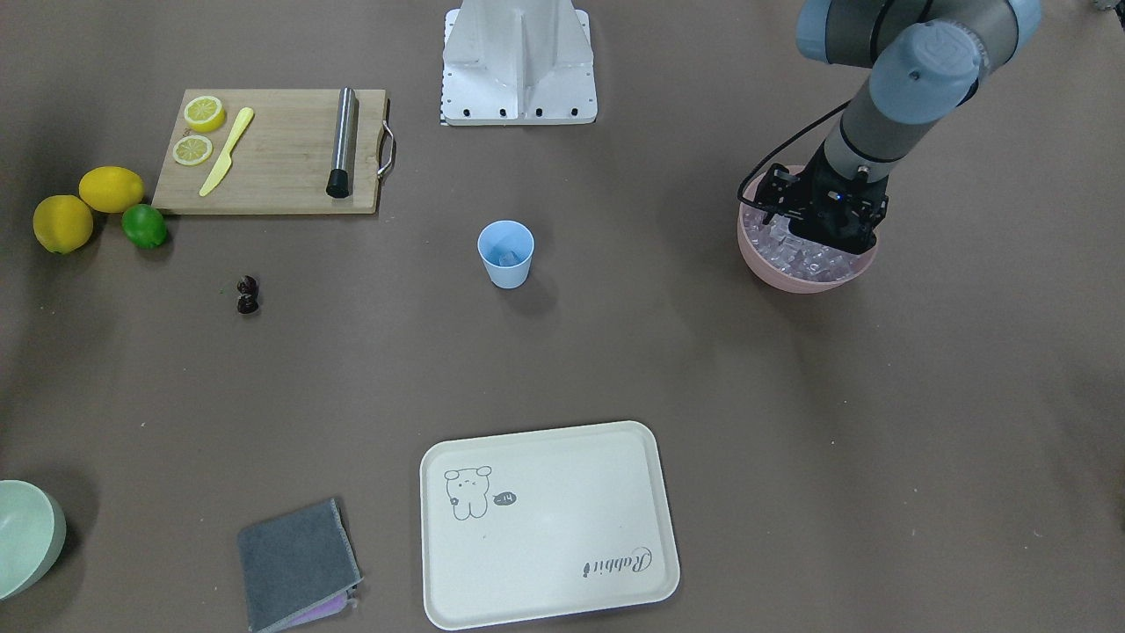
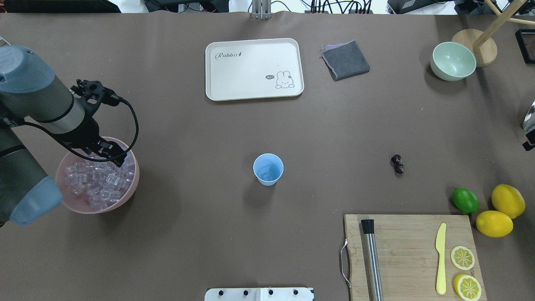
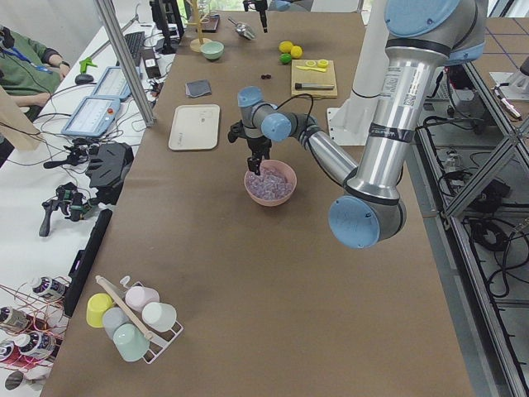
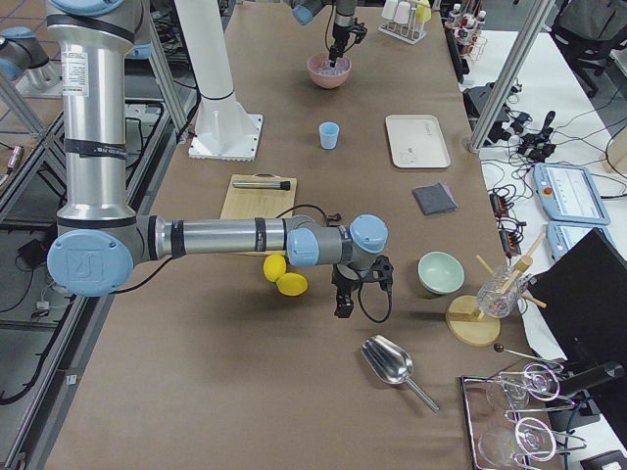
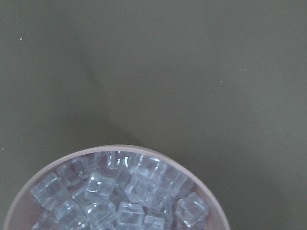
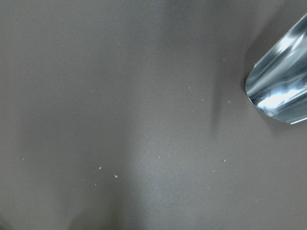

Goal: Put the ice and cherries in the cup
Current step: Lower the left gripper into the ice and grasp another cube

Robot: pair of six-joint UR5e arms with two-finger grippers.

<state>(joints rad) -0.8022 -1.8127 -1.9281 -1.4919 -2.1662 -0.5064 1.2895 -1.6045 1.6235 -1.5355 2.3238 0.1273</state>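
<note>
**Exterior front-facing.** The left gripper [image 1: 824, 236] hovers over the pink bowl [image 1: 804, 283], which is heaped with ice [image 1: 813, 261]. Its fingers are above the cubes, but whether they are released or clenched cannot be told. The light blue cup [image 1: 505, 253] stands upright mid-surface, well apart from the bowl, with a pale, indistinct shape at its bottom. The cherries [image 1: 248, 295] lie on the bare surface, outside any container.

**Overhead exterior.** Cubes fill the pink bowl nearly to its rim. The cup stands between that bowl and the cherries. A cream tray [image 2: 253, 50] and a pale green bowl [image 2: 453, 61] sit along the far edge.

**Exterior left.** The near arm points its gripper straight down over the ice.

**Exterior right.** The right gripper [image 4: 343, 305] hangs low over the surface near a metal scoop [image 4: 392, 367]. The state of its fingers cannot be told.

**Left wrist-mounted.** The pink rim and its cubes occupy the lower edge; the fingers are out of view.

**Right wrist-mounted.** The scoop's mouth enters at the right edge, over brown surface.
</note>
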